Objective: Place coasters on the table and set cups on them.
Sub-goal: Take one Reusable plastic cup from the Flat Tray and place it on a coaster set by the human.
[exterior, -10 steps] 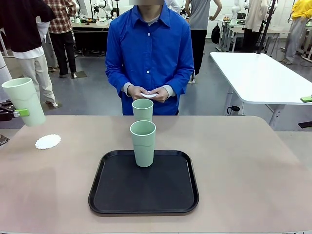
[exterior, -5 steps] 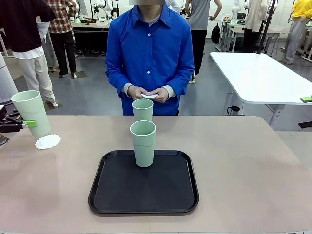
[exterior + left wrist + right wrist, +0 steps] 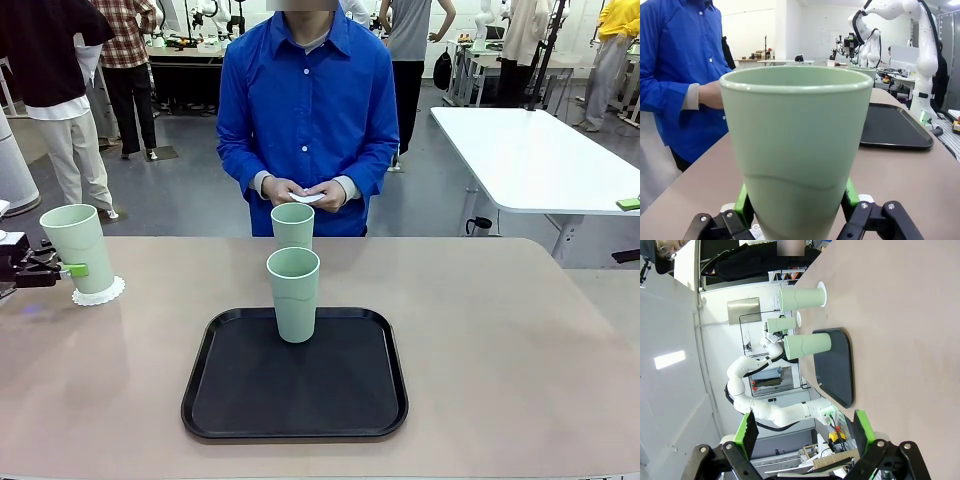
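Left end effector point(image 3: 796, 200): I see it held level, low at my left side, green pads point(image 3: 743, 199) clamped on both sides of a cup point(image 3: 795, 140).
Right end effector point(image 3: 805, 435): fingers point(image 3: 747, 432) spread wide apart, wrist rolled sideways.

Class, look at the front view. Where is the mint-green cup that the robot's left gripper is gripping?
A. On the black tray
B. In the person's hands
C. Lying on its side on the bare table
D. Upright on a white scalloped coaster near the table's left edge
D: the cup, clamped by the left gripper, stands upright with its base on the white scalloped coaster, well to the left of the black tray.
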### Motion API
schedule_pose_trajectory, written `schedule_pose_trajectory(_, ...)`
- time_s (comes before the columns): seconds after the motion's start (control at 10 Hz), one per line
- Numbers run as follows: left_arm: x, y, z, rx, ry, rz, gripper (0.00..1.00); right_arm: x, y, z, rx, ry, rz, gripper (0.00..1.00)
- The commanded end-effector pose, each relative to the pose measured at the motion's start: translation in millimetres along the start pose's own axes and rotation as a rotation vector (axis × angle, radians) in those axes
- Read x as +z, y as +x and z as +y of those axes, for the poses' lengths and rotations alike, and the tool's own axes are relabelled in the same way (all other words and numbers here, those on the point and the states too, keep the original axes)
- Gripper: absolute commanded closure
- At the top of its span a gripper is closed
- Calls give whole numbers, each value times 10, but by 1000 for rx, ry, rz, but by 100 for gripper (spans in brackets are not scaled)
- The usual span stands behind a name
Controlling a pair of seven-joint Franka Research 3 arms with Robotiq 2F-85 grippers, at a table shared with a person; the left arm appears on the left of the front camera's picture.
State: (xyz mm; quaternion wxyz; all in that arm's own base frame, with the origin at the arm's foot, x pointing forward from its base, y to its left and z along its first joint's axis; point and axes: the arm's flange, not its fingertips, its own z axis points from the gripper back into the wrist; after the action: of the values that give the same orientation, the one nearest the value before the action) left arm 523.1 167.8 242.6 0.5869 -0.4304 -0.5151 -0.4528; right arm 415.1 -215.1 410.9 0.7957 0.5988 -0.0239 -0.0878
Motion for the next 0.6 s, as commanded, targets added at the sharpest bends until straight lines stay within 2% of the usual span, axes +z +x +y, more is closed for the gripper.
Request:
schedule_pose_trajectory(0.0,1,-31,76,-24,-12,-9,15,-7,-9,1,0,8,3,0)
schedule_pose_trajectory(0.5,39,-128,121,-21,-12,-2,15,-7,-9,1,0,8,3,0)
